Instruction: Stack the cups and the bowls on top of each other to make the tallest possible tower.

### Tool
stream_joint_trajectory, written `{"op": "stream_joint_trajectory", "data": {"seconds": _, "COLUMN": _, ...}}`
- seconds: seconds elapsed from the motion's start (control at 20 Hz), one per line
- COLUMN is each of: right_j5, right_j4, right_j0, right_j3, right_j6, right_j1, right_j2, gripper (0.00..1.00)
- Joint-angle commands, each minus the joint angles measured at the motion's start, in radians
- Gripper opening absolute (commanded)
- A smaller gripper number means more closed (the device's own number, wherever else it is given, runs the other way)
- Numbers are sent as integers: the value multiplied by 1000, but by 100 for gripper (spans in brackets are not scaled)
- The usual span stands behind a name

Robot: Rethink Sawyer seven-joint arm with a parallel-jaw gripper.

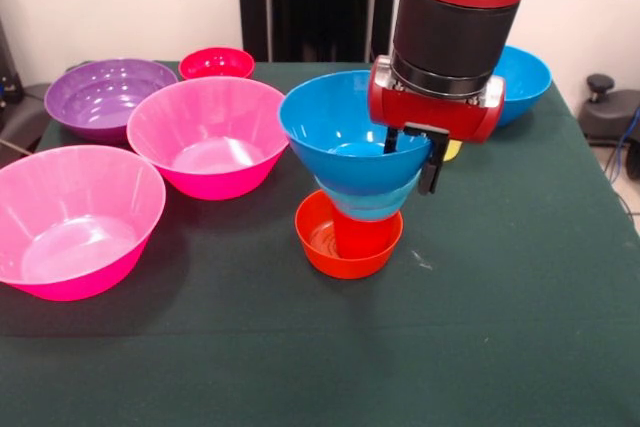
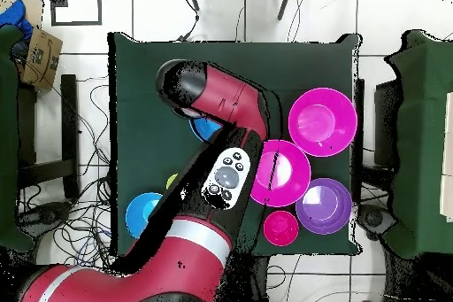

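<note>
While the arm (image 1: 455, 17) comes down from twelve o'clock in the front view, its jaws straddle the three o'clock rim of the big blue bowl (image 1: 345, 132), one finger (image 1: 392, 139) inside and one outside; whether they pinch the rim I cannot tell. That bowl tops the tower (image 1: 352, 192), over a light-blue bowl (image 1: 372, 205), a red cup (image 1: 360, 237) and an orange bowl (image 1: 325, 242) on the tabletop (image 1: 480, 327). Two pink bowls (image 1: 205, 132) and a purple bowl (image 1: 100, 95) sit toward nine o'clock.

From overhead, the arm hides most of the tower; a second blue bowl (image 2: 142, 213) lies toward eight o'clock.
</note>
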Motion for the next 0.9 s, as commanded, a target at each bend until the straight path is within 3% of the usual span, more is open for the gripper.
{"op": "stream_joint_trajectory", "data": {"seconds": 0.05, "right_j5": 160, "right_j4": -68, "right_j0": 5, "right_j3": -24, "right_j6": 176, "right_j1": 23, "right_j2": 81, "gripper": 0}}
{"op": "stream_joint_trajectory", "data": {"seconds": 0.7, "right_j5": 115, "right_j4": -56, "right_j0": 20, "right_j3": 51, "right_j6": 188, "right_j1": -3, "right_j2": 80, "gripper": 0}}
{"op": "stream_joint_trajectory", "data": {"seconds": 0.9, "right_j5": 42, "right_j4": -47, "right_j0": 18, "right_j3": 89, "right_j6": 177, "right_j1": -17, "right_j2": 97, "gripper": 0}}
